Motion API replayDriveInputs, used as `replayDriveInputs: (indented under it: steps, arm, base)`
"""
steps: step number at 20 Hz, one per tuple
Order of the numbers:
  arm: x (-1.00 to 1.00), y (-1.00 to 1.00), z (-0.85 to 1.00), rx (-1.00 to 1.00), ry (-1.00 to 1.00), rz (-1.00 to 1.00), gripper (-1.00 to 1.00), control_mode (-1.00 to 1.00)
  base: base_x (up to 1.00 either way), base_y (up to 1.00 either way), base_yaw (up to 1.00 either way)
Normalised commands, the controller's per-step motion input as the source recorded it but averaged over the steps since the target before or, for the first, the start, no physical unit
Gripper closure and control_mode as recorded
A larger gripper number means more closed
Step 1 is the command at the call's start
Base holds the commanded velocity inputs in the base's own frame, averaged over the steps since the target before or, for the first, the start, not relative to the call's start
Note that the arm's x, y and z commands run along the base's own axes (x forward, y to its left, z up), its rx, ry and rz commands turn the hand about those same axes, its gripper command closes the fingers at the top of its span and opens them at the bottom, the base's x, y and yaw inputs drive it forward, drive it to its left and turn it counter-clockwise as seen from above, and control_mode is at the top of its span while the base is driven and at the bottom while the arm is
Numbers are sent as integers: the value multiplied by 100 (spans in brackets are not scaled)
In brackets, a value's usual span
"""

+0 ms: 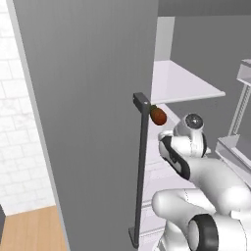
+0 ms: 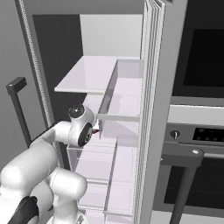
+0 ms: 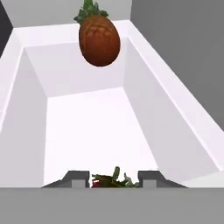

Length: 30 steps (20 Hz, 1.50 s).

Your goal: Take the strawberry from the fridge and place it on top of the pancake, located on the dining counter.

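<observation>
The fingers (image 3: pixel 112 178) are reaching into the fridge (image 1: pixel 88 122), sitting apart on either side of the strawberry (image 3: pixel 109 180) at a white bin's (image 3: pixel 26 113) near end; a pineapple (image 3: pixel 99 40) is lying beyond.

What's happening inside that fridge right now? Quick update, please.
Pincer inside fridge, fingers on either side of the strawberry; grip not confirmed. Orange-brown fruit beyond, at the white bin's far end, clear of the pincer.
</observation>
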Motion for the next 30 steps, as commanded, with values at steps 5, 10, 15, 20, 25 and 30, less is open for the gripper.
replayDriveInputs:
  steps: [5, 10, 15, 20, 25, 30]
  arm:
    - [-65, 4, 100, 10, 26, 4, 100, -100]
    - [-56, 21, 99, 1, 10, 4, 100, -100]
    - [-34, 36, 47, -7, -11, 0, 100, -100]
    - [-60, 27, 59, -9, -27, 0, 100, -100]
    - [-59, 19, 71, -1, -23, 1, 100, -100]
    - [-67, 20, 45, -1, -27, 0, 100, -100]
  base:
    - [0, 0, 0]
    - [0, 0, 0]
    - [0, 0, 0]
    - [0, 0, 0]
    - [0, 0, 0]
    - [0, 0, 0]
